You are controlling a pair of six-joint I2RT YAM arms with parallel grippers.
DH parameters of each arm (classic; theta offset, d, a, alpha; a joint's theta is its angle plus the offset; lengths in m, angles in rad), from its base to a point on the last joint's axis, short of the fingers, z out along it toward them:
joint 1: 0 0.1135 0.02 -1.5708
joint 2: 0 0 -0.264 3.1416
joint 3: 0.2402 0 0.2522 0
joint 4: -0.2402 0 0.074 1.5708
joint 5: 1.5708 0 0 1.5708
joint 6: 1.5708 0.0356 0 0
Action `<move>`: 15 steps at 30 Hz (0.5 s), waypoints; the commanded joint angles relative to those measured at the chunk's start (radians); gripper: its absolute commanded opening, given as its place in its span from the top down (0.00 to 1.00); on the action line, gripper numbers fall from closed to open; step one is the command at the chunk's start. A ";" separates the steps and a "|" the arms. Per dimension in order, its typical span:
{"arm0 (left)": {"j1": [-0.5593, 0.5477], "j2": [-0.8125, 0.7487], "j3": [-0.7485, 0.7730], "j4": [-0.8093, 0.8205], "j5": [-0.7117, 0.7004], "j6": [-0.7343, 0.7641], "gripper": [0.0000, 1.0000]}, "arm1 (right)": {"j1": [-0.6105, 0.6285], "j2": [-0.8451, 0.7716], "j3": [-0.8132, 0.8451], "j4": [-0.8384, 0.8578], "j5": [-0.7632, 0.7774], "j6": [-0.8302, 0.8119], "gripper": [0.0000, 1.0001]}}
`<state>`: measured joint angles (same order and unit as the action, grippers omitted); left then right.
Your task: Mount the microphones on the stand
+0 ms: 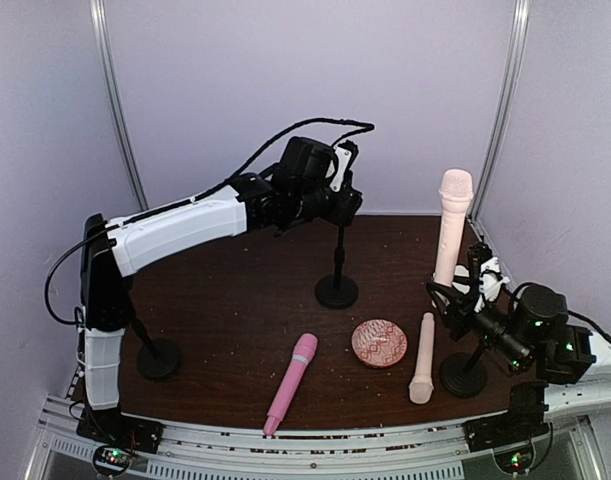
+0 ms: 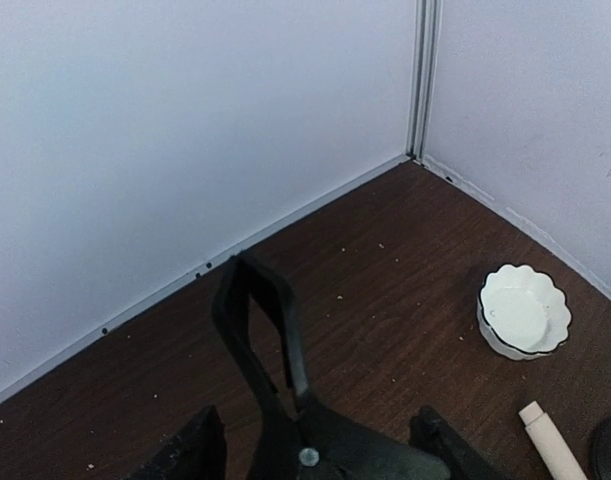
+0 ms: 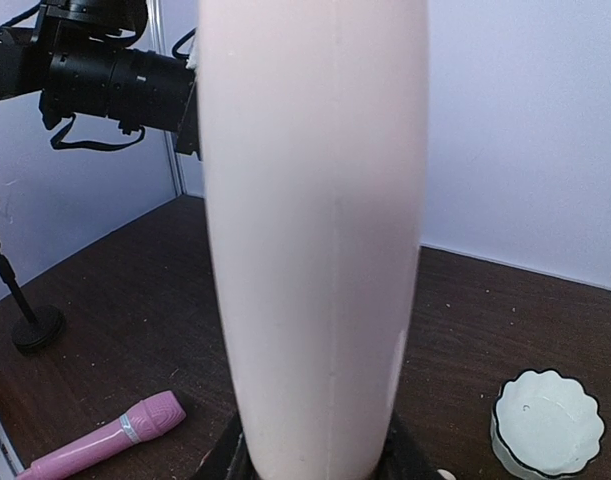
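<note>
One cream microphone (image 1: 453, 225) stands upright, clamped in the right tool (image 1: 455, 297) by the right stand (image 1: 463, 375), the other cream microphone (image 1: 422, 358) and the pink microphone (image 1: 291, 383) lie flat on the bench (image 1: 235, 290), and the left tool (image 2: 315, 445) gapes wide astride the middle stand (image 2: 260, 320).

There are three microphones: one pink microphone (image 1: 290, 385), and two cream ones, the upright cream microphone (image 1: 450, 230) and the lying cream microphone (image 1: 423, 358). There are three black stands: left stand (image 1: 158, 358), middle stand (image 1: 336, 291), right stand (image 1: 463, 375). There is one patterned dish (image 1: 379, 343).
</note>
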<state>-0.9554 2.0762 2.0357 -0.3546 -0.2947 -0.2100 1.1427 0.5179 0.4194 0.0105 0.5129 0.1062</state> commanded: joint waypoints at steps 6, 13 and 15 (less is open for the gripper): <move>0.001 -0.092 -0.097 0.129 0.102 0.073 0.46 | -0.007 -0.015 -0.016 0.020 -0.005 0.023 1.00; 0.059 -0.176 -0.155 0.064 0.304 0.228 0.60 | -0.008 -0.017 -0.030 0.027 -0.010 0.035 0.99; 0.091 -0.205 -0.192 0.064 0.348 0.237 0.64 | -0.009 -0.011 -0.039 0.041 -0.010 0.038 0.99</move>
<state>-0.9211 1.9785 1.8885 -0.3218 -0.0700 -0.0608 1.1419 0.5156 0.3985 0.0113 0.5064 0.1284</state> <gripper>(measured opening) 0.402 0.318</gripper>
